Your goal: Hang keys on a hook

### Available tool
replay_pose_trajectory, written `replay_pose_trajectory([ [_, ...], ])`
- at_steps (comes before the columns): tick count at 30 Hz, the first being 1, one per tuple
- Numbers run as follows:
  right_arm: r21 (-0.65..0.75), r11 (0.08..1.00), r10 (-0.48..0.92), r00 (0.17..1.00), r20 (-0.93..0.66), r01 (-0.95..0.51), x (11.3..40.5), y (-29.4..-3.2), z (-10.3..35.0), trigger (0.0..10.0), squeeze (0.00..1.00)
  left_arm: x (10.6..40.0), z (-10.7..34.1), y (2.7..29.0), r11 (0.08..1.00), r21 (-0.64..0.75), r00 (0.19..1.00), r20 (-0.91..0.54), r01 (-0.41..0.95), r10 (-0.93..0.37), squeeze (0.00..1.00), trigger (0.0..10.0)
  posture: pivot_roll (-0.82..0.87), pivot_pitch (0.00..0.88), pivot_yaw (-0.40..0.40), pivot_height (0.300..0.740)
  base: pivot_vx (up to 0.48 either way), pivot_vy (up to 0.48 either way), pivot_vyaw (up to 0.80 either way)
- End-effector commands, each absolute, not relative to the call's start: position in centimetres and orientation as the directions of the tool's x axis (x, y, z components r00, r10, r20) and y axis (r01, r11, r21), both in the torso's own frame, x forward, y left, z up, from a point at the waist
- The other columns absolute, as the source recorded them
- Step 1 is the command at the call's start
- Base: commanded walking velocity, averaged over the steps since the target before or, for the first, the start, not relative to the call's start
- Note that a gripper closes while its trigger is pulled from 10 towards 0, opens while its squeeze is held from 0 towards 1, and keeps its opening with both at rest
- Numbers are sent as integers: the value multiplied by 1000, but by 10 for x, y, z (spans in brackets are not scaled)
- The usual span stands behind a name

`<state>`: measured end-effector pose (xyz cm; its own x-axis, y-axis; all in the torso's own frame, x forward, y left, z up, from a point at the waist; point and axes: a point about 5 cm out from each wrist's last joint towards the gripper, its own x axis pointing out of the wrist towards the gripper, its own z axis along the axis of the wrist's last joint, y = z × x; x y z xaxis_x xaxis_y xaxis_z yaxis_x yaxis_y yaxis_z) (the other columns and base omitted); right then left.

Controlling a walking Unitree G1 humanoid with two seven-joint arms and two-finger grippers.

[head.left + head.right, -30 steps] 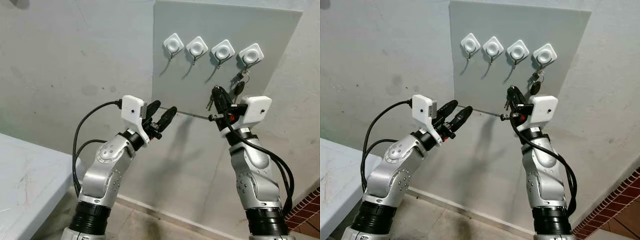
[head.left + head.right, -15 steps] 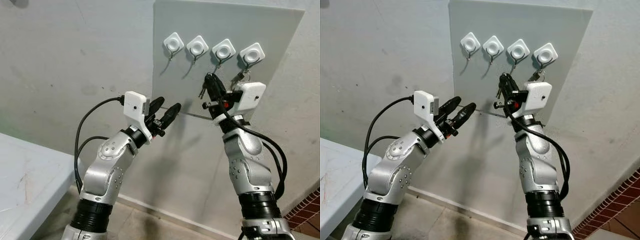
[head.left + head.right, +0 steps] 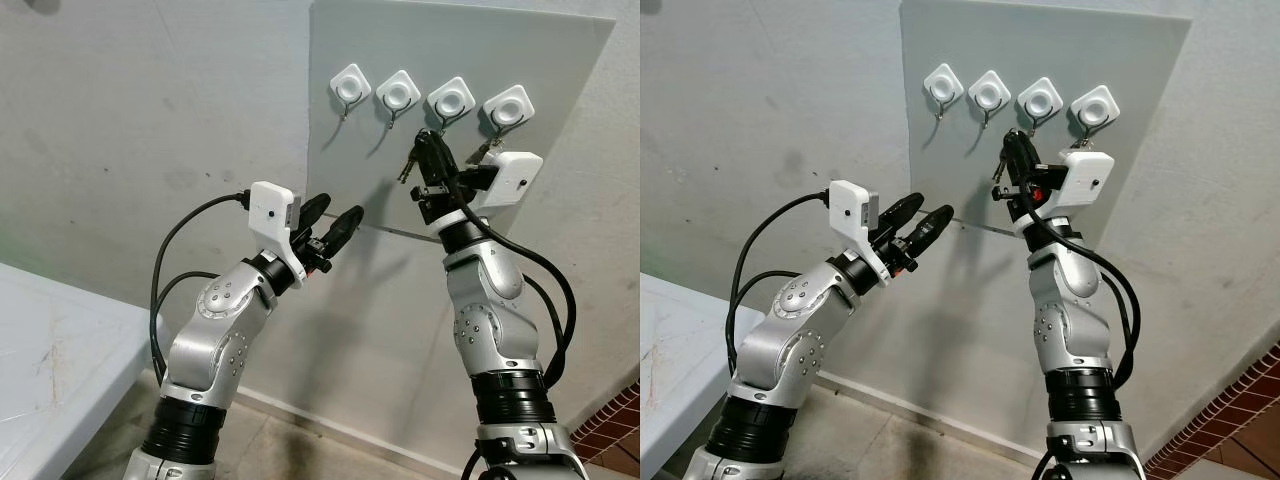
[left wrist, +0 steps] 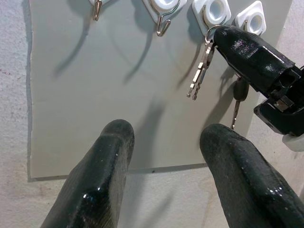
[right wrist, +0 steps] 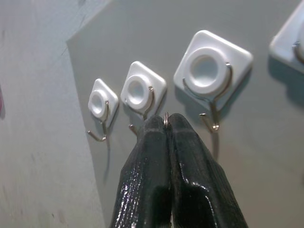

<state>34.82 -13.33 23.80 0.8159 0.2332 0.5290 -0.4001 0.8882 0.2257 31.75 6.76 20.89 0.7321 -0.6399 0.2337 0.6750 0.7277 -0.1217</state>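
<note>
I had the right gripper (image 3: 427,150) pinched on the keys (image 4: 200,76) just below the third hook (image 5: 214,108) — I judged the ring needed lifting over its tip, while the left gripper (image 3: 332,222) hung open.

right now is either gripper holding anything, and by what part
The right gripper holds a bunch of keys, pinched by the key ring at the top, just below the third hook. The left gripper is open and holds nothing.

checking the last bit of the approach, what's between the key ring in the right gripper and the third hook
Nothing: in the right wrist view, only bare grey board separates the key ring, pinched in the right gripper, from the third hook.
</note>
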Motion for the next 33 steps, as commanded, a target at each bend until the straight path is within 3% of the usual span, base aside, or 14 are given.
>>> replay_pose_trajectory([
  [1,248,877,223,806,548,-411,349,-134,245,10000,0,318,218,67,722,-109,721,256,684,-644,0,10000,60,0,-7,740,0,0,0],
  [15,351,830,184,806,562,-434,348,-137,247,10000,0,318,219,67,722,-117,722,260,682,-641,0,10000,60,0,-6,740,0,0,0],
  [33,361,816,182,793,582,-452,349,-138,252,10000,0,318,220,67,725,-120,726,260,678,-637,0,10000,62,0,-4,740,0,0,0],
])
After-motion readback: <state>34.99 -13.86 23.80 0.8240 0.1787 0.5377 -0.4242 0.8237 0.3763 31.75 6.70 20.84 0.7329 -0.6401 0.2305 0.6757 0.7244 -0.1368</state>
